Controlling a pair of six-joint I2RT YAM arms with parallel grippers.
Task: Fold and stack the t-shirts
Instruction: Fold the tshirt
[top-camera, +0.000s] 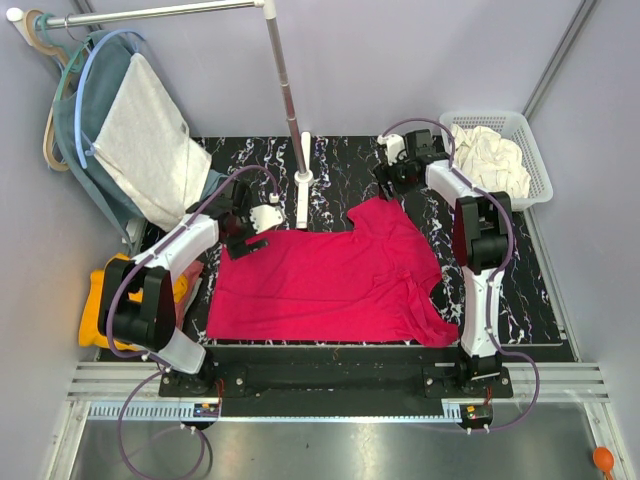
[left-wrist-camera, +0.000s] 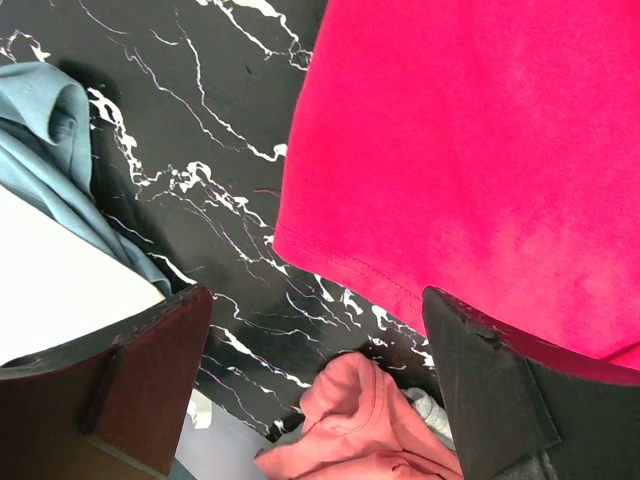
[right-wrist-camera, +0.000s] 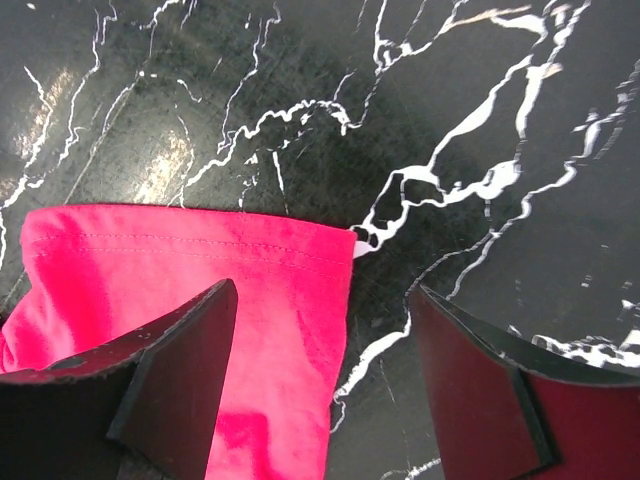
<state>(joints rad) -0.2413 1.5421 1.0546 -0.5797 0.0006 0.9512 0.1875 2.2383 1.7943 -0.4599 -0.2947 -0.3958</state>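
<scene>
red shirt (top-camera: 330, 280) lies spread flat on the worktop (top-camera: 540, 290). left claw (left-wrist-camera: 315, 300) gapes wide over its far-left hem, right claw (right-wrist-camera: 322, 292) wide over the far sleeve — a pole (top-camera: 287, 85) stands between them, basket (top-camera: 537, 160) far right.

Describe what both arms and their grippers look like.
The left arm and right arm match: white tubular links joined by chunky black joint housings. A thin purplish cable loops along each. The left gripper and right gripper each carry two broad, dark, wedge-shaped fingers with flat inner faces. No markings are legible.
</scene>
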